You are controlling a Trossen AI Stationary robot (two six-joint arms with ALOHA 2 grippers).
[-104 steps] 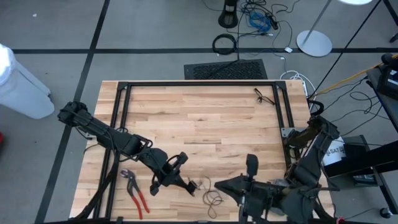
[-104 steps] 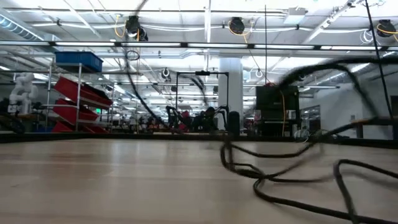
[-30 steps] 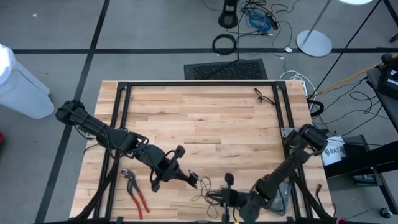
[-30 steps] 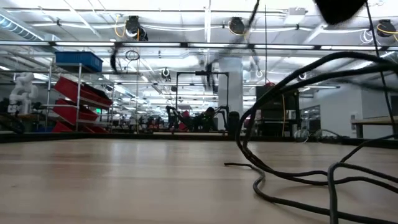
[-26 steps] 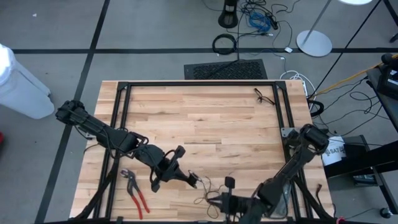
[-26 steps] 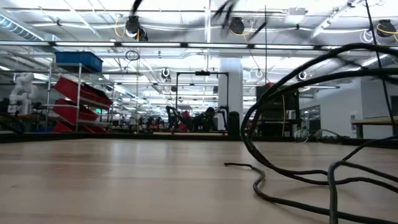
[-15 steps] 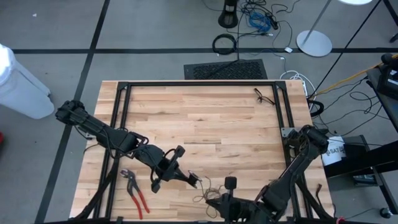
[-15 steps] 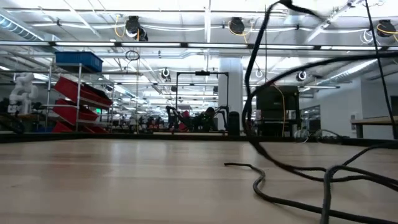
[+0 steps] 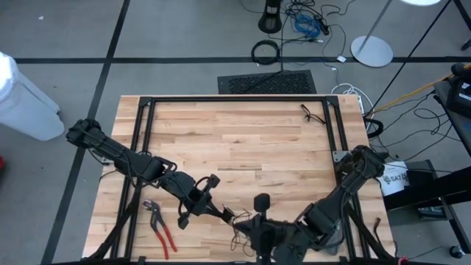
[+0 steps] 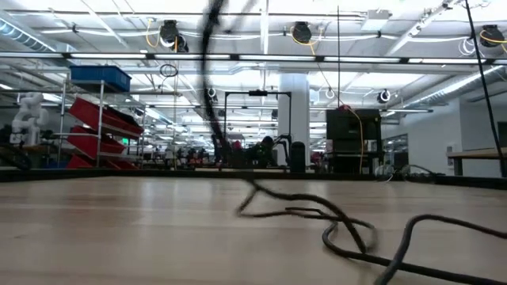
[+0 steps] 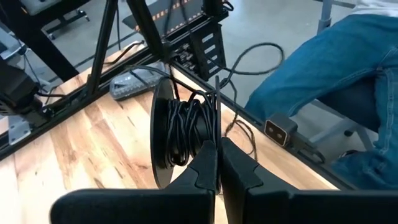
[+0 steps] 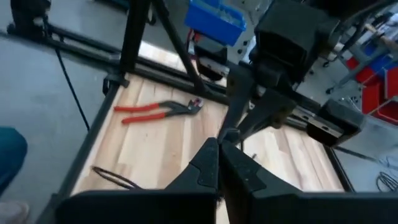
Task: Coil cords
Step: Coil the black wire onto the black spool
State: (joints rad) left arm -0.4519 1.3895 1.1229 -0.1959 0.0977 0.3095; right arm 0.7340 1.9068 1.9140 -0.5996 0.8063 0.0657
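The thin black cord lies in loose loops near the table's near edge, between my two grippers. Part of it rests on the wood, and one strand rises out of the low view. My left gripper is shut, with a bundle of cord loops just ahead of it against a dark round disc. My right gripper is shut and points at the left gripper, almost tip to tip. My left gripper pinches the rim of the cord's spool between its fingertips, slanting down from the table's left. The spool's thin rim, seen edge-on, rises from the tips, and the looped bundle hangs just beyond them. My right gripper is shut where the cord loops gather, coming from the table's right. Its own fingers hide the place of contact, so I cannot tell which part it has.
Red-handled pliers lie to the left of the grippers, near the front edge. A black frame runs round the table top. Black eyeglasses lie at the far right. A person in jeans sits beyond the near edge.
My right gripper has come down, rolled, and gone toward the table's left until it nearly meets the left gripper. The cord's big loops on the right of the low view have come down flatter on the table, and a strand now rises steeply further left.
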